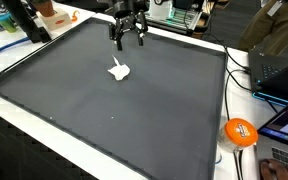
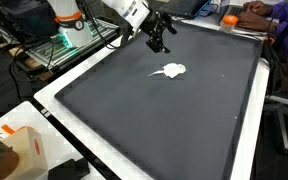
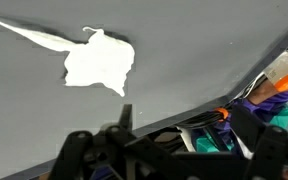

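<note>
Wrist view: nearest to the camera, at the lower edge, is the dark body of the gripper [image 3: 176, 128]. Its fingers [image 3: 126, 115] stand apart and there is nothing between them. Beyond them the white cloth [image 3: 99, 62] lies flat on the dark grey mat [image 3: 204, 50]. One thin twisted end of the cloth runs toward the upper left corner of the picture. Past the edge of the mat some orange and purple things are visible, too blurred to name.

In an exterior view, an orange round object [image 1: 241, 132] lies closest, on the white table [image 1: 44, 115] just beside the mat's right edge. Farther in, the cloth [image 1: 119, 70] rests around the middle of the mat, a little toward its far side. The gripper [image 1: 130, 42] hangs above the far part of the mat, near the cloth but not touching it, with the fingers pointing down and spread open.

In an exterior view from another place, a light brown box [image 2: 19, 150] is nearest, at the corner of the table. Then comes the mat, with the cloth [image 2: 169, 70] alone on it. The open gripper [image 2: 161, 42] is above and behind the cloth. Farthest, a person in a purple sleeve [image 2: 269, 15] is at the far end of the table.
</note>
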Robot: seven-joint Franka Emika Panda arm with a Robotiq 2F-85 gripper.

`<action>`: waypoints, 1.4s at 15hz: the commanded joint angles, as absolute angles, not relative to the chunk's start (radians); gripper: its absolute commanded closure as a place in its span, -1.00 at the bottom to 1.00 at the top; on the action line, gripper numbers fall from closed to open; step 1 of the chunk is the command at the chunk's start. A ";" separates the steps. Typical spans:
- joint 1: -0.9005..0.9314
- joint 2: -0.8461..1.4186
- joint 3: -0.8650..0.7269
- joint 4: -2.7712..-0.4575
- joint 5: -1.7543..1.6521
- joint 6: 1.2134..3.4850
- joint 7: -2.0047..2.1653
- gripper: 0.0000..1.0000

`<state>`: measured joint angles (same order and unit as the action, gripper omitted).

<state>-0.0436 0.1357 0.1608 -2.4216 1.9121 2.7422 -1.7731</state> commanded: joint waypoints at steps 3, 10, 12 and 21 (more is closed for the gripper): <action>-0.043 0.128 0.156 -2.434 1.872 2.812 -1.714 -1.00; -0.047 0.132 0.152 -2.442 1.793 2.870 -1.663 -1.00; -0.049 0.135 0.148 -2.444 1.767 2.876 -1.651 -1.00; 0.048 0.105 0.095 -2.550 1.205 2.894 -1.071 -1.00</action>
<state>0.0026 0.1238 0.1227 -2.4958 1.3928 2.8632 -1.2678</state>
